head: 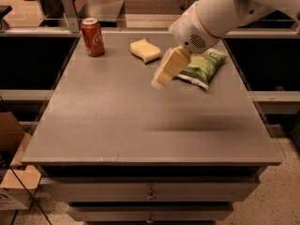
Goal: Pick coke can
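Seemingly an approach step: above the far middle of the table [140,139], the arm [220,13] holds the gripper [160,80], released or clenched I cannot tell. The coke can [93,37] stands upright by the far-left corner, well apart; next, reach leftward.

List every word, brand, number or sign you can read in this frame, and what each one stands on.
No text can be read for certain.
coke can: white script on the red side, too blurred to read.
green chip bag: pale print, too blurred to read.
yellow sponge: no text.
gripper, above the table beside the chip bag: no text visible.
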`<state>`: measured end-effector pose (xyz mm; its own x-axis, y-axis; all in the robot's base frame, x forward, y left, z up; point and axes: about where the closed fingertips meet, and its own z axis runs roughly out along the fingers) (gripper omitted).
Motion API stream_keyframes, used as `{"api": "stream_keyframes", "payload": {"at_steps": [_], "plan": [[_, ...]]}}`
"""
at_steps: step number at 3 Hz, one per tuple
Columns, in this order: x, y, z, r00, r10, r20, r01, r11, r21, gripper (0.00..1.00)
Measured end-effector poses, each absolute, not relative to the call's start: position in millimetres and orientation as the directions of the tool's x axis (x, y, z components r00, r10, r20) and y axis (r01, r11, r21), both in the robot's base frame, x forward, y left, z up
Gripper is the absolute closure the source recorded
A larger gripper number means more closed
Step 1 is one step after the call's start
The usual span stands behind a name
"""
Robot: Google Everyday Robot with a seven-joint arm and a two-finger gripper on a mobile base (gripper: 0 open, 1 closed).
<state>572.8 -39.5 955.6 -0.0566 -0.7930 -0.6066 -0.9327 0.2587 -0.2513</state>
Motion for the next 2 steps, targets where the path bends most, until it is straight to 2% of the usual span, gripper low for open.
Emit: {"api": "stream_keyframes", "payload": {"at_steps": [2], "plan": [[618,19,945,-0.059,-0.67,-0.74,-0.914,0.335,-0.23,0.0]]}}
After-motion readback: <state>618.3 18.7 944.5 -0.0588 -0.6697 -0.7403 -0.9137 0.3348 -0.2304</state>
